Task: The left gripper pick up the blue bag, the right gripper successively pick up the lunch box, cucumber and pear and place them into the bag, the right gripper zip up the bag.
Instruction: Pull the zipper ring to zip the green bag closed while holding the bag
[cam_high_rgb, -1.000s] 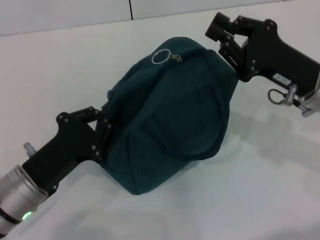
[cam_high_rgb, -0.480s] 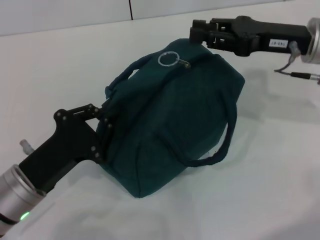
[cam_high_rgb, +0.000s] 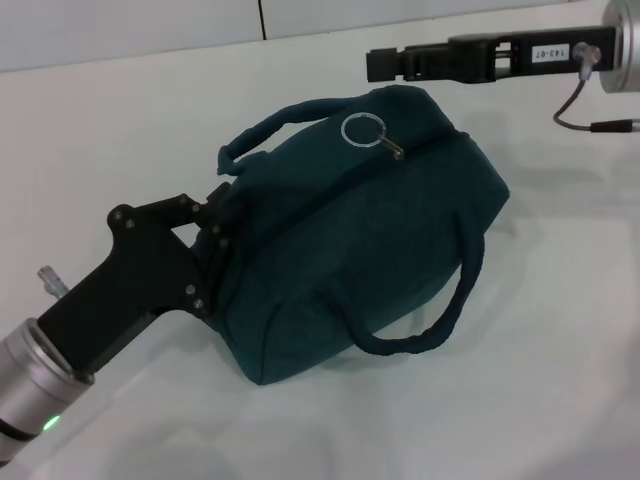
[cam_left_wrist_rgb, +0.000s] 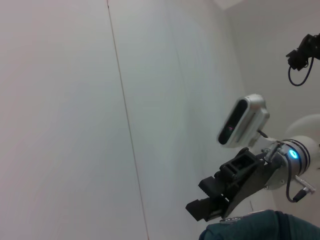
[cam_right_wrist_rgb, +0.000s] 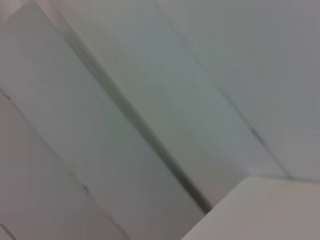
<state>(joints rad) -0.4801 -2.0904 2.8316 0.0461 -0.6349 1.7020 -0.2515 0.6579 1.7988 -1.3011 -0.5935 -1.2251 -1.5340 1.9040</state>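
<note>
Left gripper (cam_high_rgb: 215, 240) clamps the near-left end of the blue bag (cam_high_rgb: 370, 230), which lies zipped on the table (cam_high_rgb: 560, 380).

Right gripper (cam_high_rgb: 385, 64) hangs at 12 o'clock above the bag, seen edge-on; its fingers are partly open. The ring pull (cam_high_rgb: 362, 130) lies on top with the zip drawn across, and no lunch box, cucumber or pear shows outside, so the job looks near its end. Judged risks: the bag is pinched by fabric only and could sag or slip; the loose handle (cam_high_rgb: 440, 325) at 5 o'clock could snag a passing arm. Nothing else stands nearby.
</note>
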